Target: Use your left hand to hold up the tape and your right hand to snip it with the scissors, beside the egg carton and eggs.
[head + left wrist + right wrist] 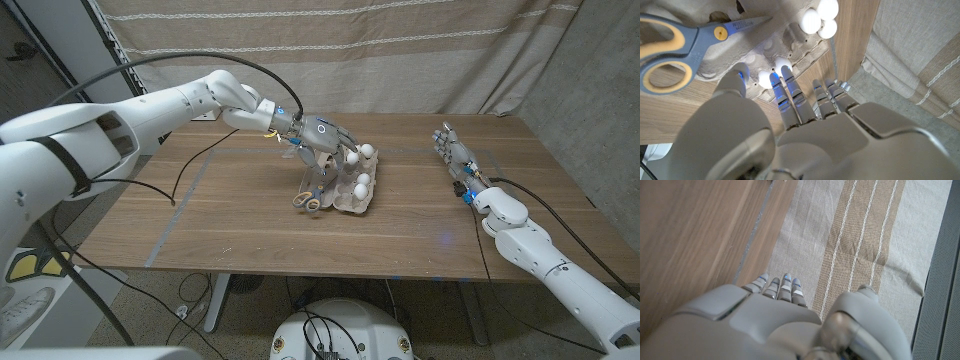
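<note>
Scissors (307,200): lying on the carton's left side (tape can't be made out).
Egg carton (352,195): holds white eggs (361,183).
Left robot hand (322,135): above the carton, fingers apart, holding nothing.
Right robot hand (452,152): well apart, fingers straight, holding nothing.

Right robot hand (785,317) fingers (785,287) extended, holding nothing, over wooden table (695,240) edge; striped curtain (860,235) beyond.

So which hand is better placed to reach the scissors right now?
Left. The left hand hovers over the egg carton, with the scissors on it; the right hand waits far off near the table's edge.
</note>
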You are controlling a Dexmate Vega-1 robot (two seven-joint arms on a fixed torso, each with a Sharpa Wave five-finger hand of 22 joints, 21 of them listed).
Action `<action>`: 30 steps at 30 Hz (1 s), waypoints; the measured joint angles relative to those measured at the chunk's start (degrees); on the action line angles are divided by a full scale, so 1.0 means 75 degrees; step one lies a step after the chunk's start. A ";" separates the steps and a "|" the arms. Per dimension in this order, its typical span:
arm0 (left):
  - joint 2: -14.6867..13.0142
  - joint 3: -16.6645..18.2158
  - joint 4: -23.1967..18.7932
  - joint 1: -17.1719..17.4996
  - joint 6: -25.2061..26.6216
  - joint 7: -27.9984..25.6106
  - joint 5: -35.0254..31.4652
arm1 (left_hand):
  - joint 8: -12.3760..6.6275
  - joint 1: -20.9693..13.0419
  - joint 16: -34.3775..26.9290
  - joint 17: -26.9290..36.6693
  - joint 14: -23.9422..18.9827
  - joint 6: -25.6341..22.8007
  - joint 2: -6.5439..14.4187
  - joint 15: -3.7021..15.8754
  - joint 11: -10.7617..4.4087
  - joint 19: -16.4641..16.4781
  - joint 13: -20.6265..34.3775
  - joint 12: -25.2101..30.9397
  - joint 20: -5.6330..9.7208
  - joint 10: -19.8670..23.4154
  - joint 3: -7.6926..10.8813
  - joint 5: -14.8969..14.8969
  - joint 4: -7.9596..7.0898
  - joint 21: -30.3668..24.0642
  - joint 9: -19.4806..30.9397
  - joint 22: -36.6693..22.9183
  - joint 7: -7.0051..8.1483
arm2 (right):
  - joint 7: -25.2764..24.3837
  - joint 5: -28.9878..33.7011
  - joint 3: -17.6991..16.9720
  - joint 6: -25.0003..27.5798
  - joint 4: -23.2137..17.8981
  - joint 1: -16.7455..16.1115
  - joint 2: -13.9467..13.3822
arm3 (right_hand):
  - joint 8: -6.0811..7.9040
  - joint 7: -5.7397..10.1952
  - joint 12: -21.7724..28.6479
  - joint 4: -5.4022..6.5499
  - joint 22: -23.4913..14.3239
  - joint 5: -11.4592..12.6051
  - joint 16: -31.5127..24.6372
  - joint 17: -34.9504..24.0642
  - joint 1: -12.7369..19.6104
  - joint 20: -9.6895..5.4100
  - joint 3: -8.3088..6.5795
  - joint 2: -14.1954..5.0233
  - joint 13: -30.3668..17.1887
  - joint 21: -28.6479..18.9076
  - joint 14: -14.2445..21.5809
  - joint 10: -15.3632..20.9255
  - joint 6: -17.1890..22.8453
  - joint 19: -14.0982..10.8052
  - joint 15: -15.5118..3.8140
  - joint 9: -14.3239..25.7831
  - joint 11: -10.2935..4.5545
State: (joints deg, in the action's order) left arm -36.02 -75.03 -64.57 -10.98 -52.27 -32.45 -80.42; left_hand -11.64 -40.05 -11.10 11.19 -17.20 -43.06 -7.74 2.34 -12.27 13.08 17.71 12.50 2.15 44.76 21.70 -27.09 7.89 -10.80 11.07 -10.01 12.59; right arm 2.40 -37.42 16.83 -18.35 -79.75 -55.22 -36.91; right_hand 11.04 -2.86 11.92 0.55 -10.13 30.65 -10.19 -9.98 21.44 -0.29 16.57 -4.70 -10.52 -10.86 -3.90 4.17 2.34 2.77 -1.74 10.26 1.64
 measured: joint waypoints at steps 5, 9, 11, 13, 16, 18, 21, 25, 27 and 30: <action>-0.0010 -0.0100 -0.0091 -0.0023 0.0110 -0.0111 -0.0154 | 0.0000 0.0000 0.0000 0.0000 0.0000 0.0082 0.0000 0.0000 -0.0014 -0.0029 -0.0001 0.0000 0.0029 -0.0070 0.0000 0.0000 0.0000 0.0000 0.0000 0.0000 -0.0001 | -0.0007 -0.0002 -0.0008 -0.0011 -0.0025 -0.0030 -0.0008 | 0.0000 0.0000 0.0000 0.0000 0.0000 0.0000 0.0000 0.0000 0.0000 0.0000 0.0000 0.0000 0.0000 0.0000 0.0000 0.0000 0.0000 0.0000 0.0000 0.0000 0.0000; -0.0026 -0.0157 -0.0162 -0.0025 0.0224 -0.0190 -0.0252 | 0.0000 0.0004 0.0000 0.0001 0.0001 0.0141 -0.0003 -0.0001 0.0004 -0.0029 -0.0001 -0.0027 0.0029 -0.0105 0.0000 0.0000 0.0000 0.0000 0.0010 0.0001 0.0021 | -0.0008 -0.0002 -0.0011 -0.0015 -0.0037 -0.0046 -0.0013 | 0.0000 0.0000 0.0000 0.0000 0.0000 0.0000 0.0000 0.0000 0.0000 0.0000 0.0000 0.0000 0.0000 0.0000 -0.0032 0.0000 0.0000 0.0000 -0.0033 0.0000 0.0000; -0.0027 -0.0188 -0.0191 -0.0024 0.0276 -0.0225 -0.0290 | 0.0029 0.0036 0.0000 0.0001 0.0073 0.0216 -0.0036 -0.0009 -0.0015 -0.0058 -0.0001 -0.0029 0.0000 -0.0149 0.0000 0.0000 0.0000 0.0000 0.0037 0.0000 -0.0006 | -0.0008 -0.0002 -0.0012 -0.0016 -0.0049 -0.0051 -0.0016 | 0.0000 0.0000 0.0000 0.0000 -0.0001 0.0000 0.0000 0.0000 0.0000 0.0000 0.0000 0.0000 0.0000 0.0000 -0.0043 0.0001 0.0000 0.0000 -0.0043 0.0000 0.0000; -0.0027 -0.0216 -0.0201 -0.0025 0.0331 -0.0260 -0.0333 | 0.0030 0.0041 0.0000 0.0001 0.0074 0.0273 -0.0040 -0.0009 -0.0014 -0.0075 -0.0001 -0.0029 -0.0009 -0.0206 0.0000 0.0000 0.0000 0.0000 0.0038 0.0001 -0.0001 | -0.0008 -0.0003 -0.0012 -0.0016 -0.0056 -0.0053 -0.0022 | 0.0000 0.0000 0.0000 0.0000 -0.0001 0.0000 0.0000 0.0000 0.0000 0.0000 0.0000 0.0000 0.0000 0.0000 -0.0043 0.0001 0.0000 0.0000 -0.0043 0.0000 0.0000; -0.0024 -0.0265 -0.0203 -0.0025 0.0380 -0.0299 -0.0378 | 0.0057 0.0040 0.0000 0.0001 0.0144 0.0356 -0.0040 -0.0003 0.0005 -0.0113 0.0033 -0.0058 0.0029 -0.0250 0.0000 0.0000 0.0000 0.0000 0.0038 0.0001 -0.0003 | -0.0013 0.0001 -0.0014 -0.0016 -0.0069 -0.0058 -0.0027 | 0.0000 0.0000 0.0000 0.0000 -0.0001 0.0000 0.0000 0.0000 0.0000 0.0000 0.0000 0.0000 0.0000 0.0000 -0.0043 0.0001 0.0000 0.0000 -0.0043 0.0000 0.0000; -0.0021 -0.0289 -0.0203 -0.0035 0.0384 -0.0301 -0.0382 | 0.0057 0.0055 0.0004 0.0001 0.0191 0.0403 -0.0055 -0.0001 -0.0019 -0.0112 0.0035 -0.0058 0.0029 -0.0274 0.0000 0.0000 0.0000 0.0000 0.0038 0.0013 0.0010 | -0.0018 0.0003 -0.0014 -0.0017 -0.0069 -0.0058 -0.0027 | 0.0000 0.0000 0.0000 0.0000 -0.0001 0.0000 0.0000 0.0000 0.0000 0.0000 0.0000 0.0000 0.0000 0.0000 -0.0042 0.0001 0.0000 0.0000 -0.0043 0.0000 0.0000; -0.0008 -0.0325 -0.0185 -0.0048 0.0384 -0.0301 -0.0382 | 0.0057 0.0071 0.0039 0.0001 0.0191 0.0438 -0.0070 0.0000 -0.0014 -0.0153 0.0035 -0.0057 -0.0012 -0.0288 0.0000 0.0000 0.0000 0.0000 0.0037 0.0021 -0.0001 | -0.0026 0.0010 -0.0014 -0.0017 -0.0069 -0.0058 -0.0027 | 0.0000 0.0000 0.0000 0.0000 -0.0001 0.0000 0.0000 0.0000 0.0000 0.0000 0.0000 0.0000 0.0000 0.0000 -0.0042 0.0001 0.0000 0.0000 -0.0043 0.0000 0.0000; 0.0026 -0.0402 -0.0112 -0.0088 0.0434 -0.0361 -0.0433 | 0.0057 0.0071 0.0039 -0.0036 0.0264 0.0500 -0.0070 -0.0010 -0.0014 -0.0153 0.0035 -0.0057 -0.0012 -0.0342 0.0000 0.0000 0.0001 0.0000 0.0037 0.0020 0.0006 | -0.0034 0.0016 -0.0019 -0.0012 -0.0086 -0.0064 -0.0034 | 0.0000 0.0000 0.0000 0.0000 -0.0001 0.0000 0.0000 0.0000 0.0000 0.0000 0.0000 0.0000 0.0000 0.0000 -0.0042 0.0001 0.0000 0.0000 -0.0042 0.0000 0.0000; 0.0051 -0.0445 -0.0063 -0.0116 0.0434 -0.0380 -0.0445 | 0.0057 0.0071 0.0039 -0.0036 0.0274 0.0509 -0.0070 0.0000 -0.0014 -0.0153 0.0035 -0.0057 -0.0013 -0.0342 0.0000 0.0000 0.0001 0.0000 0.0037 0.0020 0.0009 | -0.0046 0.0020 -0.0019 -0.0003 -0.0086 -0.0064 -0.0034 | 0.0000 0.0000 0.0000 0.0000 -0.0001 0.0000 0.0000 0.0000 0.0000 0.0000 0.0000 0.0000 0.0000 0.0000 -0.0042 0.0001 0.0000 0.0000 -0.0042 0.0000 0.0000; 0.0082 -0.0499 0.0008 -0.0149 0.0434 -0.0393 -0.0450 | 0.0057 0.0071 0.0039 -0.0036 0.0274 0.0507 -0.0070 0.0000 -0.0014 -0.0153 0.0034 -0.0057 -0.0013 -0.0342 0.0000 0.0000 0.0001 0.0000 0.0037 0.0020 0.0012 | -0.0067 0.0026 -0.0019 0.0020 -0.0089 -0.0064 -0.0034 | 0.0000 0.0000 0.0000 0.0000 -0.0001 0.0000 0.0000 0.0000 0.0000 0.0000 0.0000 0.0000 0.0000 0.0000 -0.0042 0.0001 0.0000 0.0000 -0.0042 0.0000 0.0000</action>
State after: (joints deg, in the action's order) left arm -35.40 -78.77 -64.50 -12.09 -49.02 -35.39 -83.79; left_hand -11.21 -39.52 -10.80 10.92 -15.14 -39.26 -8.27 2.35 -12.38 11.94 17.96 12.07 2.05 42.19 21.70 -27.09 7.89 -10.80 11.34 -9.86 12.68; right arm 1.89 -37.23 16.69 -18.20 -80.42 -55.71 -37.17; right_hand 11.04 -2.86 11.92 0.55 -10.14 30.65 -10.19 -9.98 21.44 -0.29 16.57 -4.69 -10.52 -10.86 -4.22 4.18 2.34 2.77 -2.06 10.26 1.64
